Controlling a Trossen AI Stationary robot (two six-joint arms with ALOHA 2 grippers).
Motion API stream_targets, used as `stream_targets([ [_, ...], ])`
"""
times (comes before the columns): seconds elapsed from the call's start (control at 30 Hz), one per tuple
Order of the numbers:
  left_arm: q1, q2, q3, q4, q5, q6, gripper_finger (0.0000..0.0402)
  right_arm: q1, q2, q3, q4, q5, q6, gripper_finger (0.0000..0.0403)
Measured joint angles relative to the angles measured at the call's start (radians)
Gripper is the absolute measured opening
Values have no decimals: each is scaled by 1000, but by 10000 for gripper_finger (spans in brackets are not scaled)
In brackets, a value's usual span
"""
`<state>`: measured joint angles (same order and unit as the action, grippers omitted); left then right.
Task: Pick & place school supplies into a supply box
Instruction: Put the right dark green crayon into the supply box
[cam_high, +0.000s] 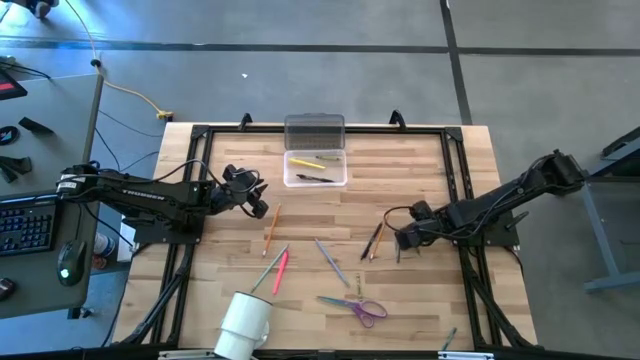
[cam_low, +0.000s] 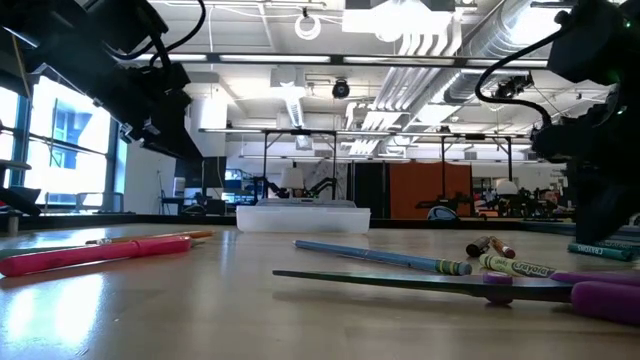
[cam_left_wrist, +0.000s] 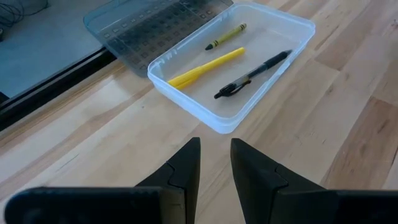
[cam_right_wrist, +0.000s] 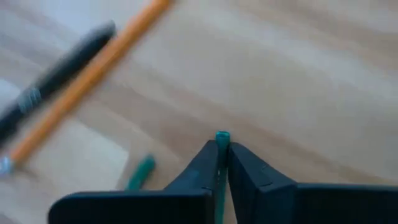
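Observation:
The supply box (cam_high: 315, 168) stands open at the far middle, its ribbed lid (cam_high: 314, 131) folded back; a yellow pen (cam_left_wrist: 208, 66), a yellow crayon (cam_left_wrist: 226, 37) and a black pen (cam_left_wrist: 255, 74) lie in it. My left gripper (cam_left_wrist: 214, 163) hovers open just short of the box. My right gripper (cam_right_wrist: 222, 155) is at the table's right, shut on a thin teal stick (cam_right_wrist: 222, 138). A black pen (cam_right_wrist: 59, 73) and an orange pencil (cam_right_wrist: 90, 74) lie beside it on the table. My right gripper pinches the thin teal stick between its two fingers; the stick runs along the gap between them, and its tip (cam_right_wrist: 222, 135) pokes out past the fingertips. The fingers slant down toward the table from the right. I cannot tell whether the tip touches the table.
Loose on the table: an orange pencil (cam_high: 272, 228), a pink pen (cam_high: 281, 270), blue-grey pens (cam_high: 332, 262), purple scissors (cam_high: 357, 306) and a short green piece (cam_right_wrist: 140, 172). A white cup (cam_high: 245, 323) lies at the near edge. A black frame (cam_high: 190, 180) borders the table.

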<state>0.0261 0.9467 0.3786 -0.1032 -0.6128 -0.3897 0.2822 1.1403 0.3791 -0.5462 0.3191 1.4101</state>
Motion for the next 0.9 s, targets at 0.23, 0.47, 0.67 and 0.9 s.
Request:
stream_targets([
  [0.23, 0, 0, 0, 2, -3, 24, 124, -93, 2, 3, 284, 275, -272, 4],
  [0.47, 0, 0, 0, 4, -7, 26, 124, -340, 16, 4, 930, 217, -890, 2],
  [0.67, 0, 0, 0, 6, -8, 26, 124, -530, 171, 149, 1096, 116, -1179, 1],
  [0.9, 0, 0, 0, 8, -25, 26, 124, -611, 590, 538, 950, -71, -1296, 1],
])
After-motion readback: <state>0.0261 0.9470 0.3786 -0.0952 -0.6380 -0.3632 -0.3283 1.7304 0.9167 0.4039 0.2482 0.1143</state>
